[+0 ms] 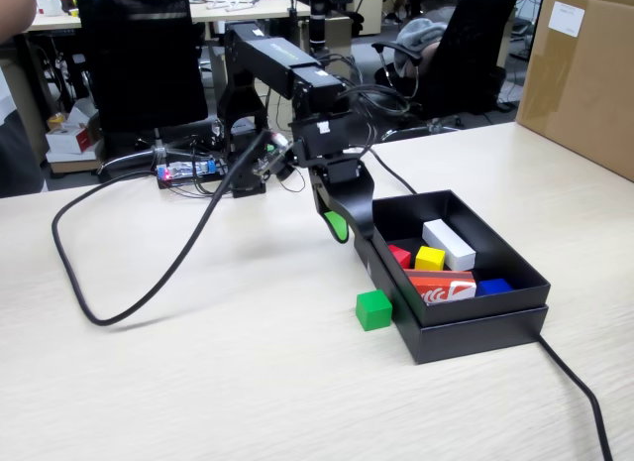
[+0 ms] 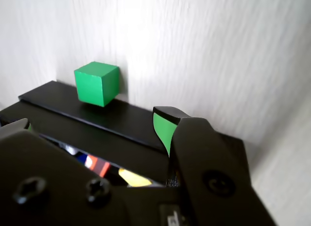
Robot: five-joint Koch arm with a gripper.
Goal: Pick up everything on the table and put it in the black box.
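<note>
The gripper (image 1: 344,229) hangs empty, jaws apart, near the green cube (image 1: 373,309) beside the black box (image 1: 495,300) (carton marks unreadable).

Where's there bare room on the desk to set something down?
Free: the table in front, between the looping black cable and the green cube. Crowded: the black box, holding several blocks, with the gripper at its far-left corner.
</note>
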